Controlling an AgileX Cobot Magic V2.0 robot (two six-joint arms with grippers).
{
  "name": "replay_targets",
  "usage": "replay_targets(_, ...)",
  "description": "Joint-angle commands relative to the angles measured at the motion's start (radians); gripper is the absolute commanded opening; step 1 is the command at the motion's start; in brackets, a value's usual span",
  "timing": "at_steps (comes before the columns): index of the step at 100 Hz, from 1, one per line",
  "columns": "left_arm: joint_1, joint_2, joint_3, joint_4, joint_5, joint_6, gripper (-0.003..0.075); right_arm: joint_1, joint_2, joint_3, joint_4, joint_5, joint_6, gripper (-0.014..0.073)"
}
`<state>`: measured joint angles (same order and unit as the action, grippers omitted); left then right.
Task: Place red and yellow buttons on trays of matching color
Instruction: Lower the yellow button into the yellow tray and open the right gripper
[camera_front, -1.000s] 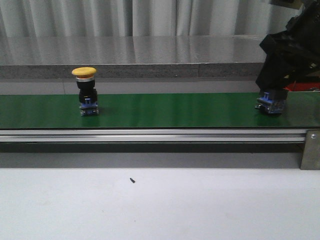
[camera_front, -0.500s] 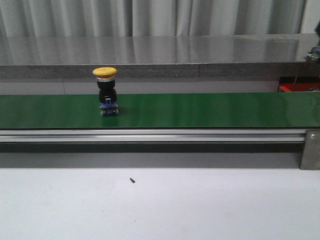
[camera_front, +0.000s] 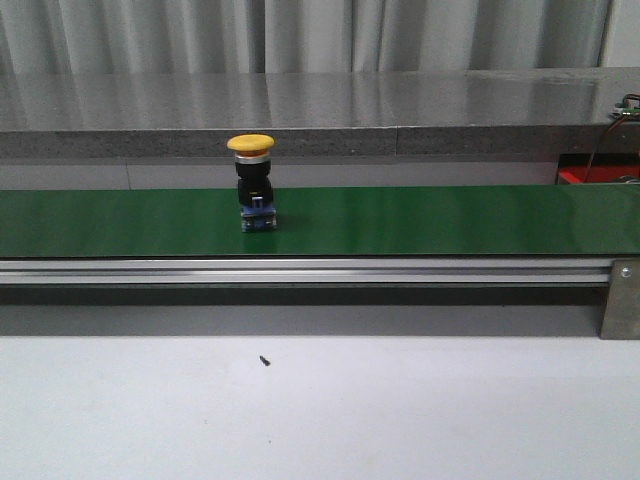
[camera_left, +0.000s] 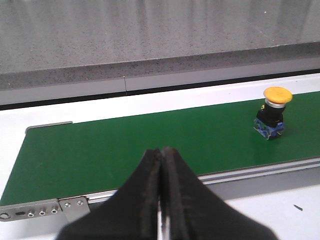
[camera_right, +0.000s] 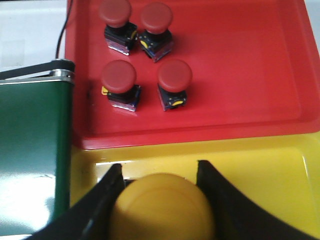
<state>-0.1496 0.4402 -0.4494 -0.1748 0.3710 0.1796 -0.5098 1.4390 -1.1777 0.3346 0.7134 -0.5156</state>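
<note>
The right gripper (camera_right: 161, 187) pinches a yellow button (camera_right: 162, 207) above the yellow tray (camera_right: 260, 180); the next move is judged to be lowering and release. The left gripper (camera_left: 161, 165), fingers pressed together, waits near the belt (camera_front: 420, 220), where a second yellow button (camera_front: 254, 182) stands.

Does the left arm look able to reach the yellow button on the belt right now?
Probably yes. The yellow button stands alone and upright on the green belt, with nothing between it and the left tool. That tool is shut, so it must open first.
</note>
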Motion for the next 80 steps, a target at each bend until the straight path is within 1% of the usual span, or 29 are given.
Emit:
replay_targets(1,-0.007,0.003,-0.03,-0.013,-0.082,-0.004,-0.002,-0.015,0.007,-0.027,0.016,-0.052,0.002,0.0218)
replay_targets(48,-0.007,0.003,-0.03,-0.013,-0.082,-0.004,-0.002,-0.015,0.247,-0.027,0.016,-0.089,0.001,0.0218)
replay_targets(80,-0.007,0.003,-0.03,-0.013,-0.082,-0.004,-0.002,-0.015,0.325,-0.027,0.016,-0.097,0.0,0.0219)
